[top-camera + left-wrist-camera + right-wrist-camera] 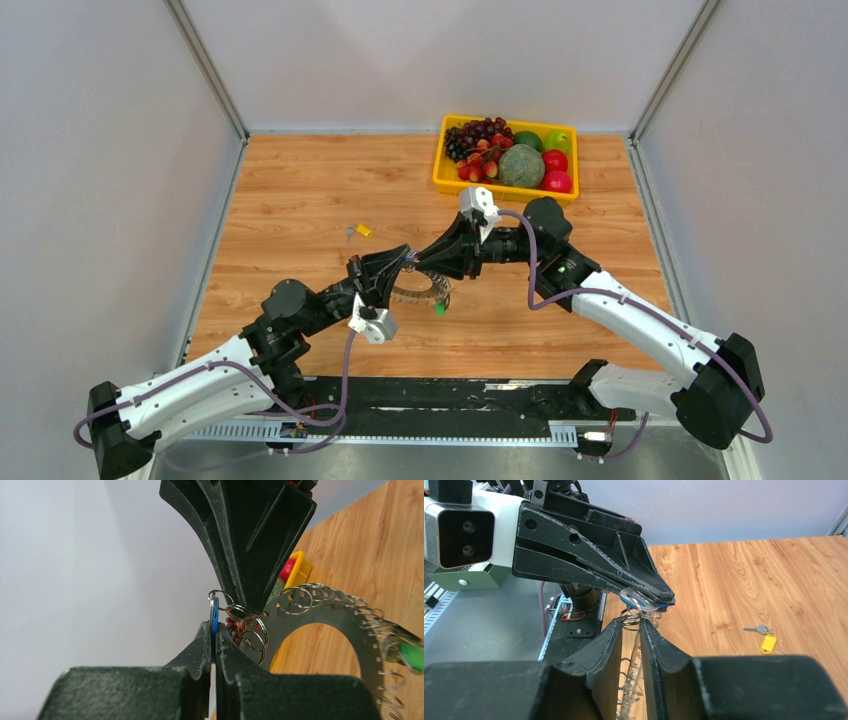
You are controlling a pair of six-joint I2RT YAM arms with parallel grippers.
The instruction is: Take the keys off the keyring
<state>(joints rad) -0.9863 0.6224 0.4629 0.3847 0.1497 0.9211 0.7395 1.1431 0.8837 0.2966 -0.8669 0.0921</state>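
The dark grey keyring hangs tilted above the table between both arms, with silvery loops along its rim. My left gripper is shut on a key with a blue head, which still hangs from a loop. My right gripper meets it tip to tip; its jaws stand slightly apart around the keyring's edge, not yet closed on the loops. A green-headed key dangles from the ring's far side. In the top view the keyring sits under both grippers. A yellow-headed key lies loose on the table.
A yellow basket of fruit stands at the back right of the wooden table. White walls close in on both sides. The yellow-headed key lies behind the left gripper in the top view.
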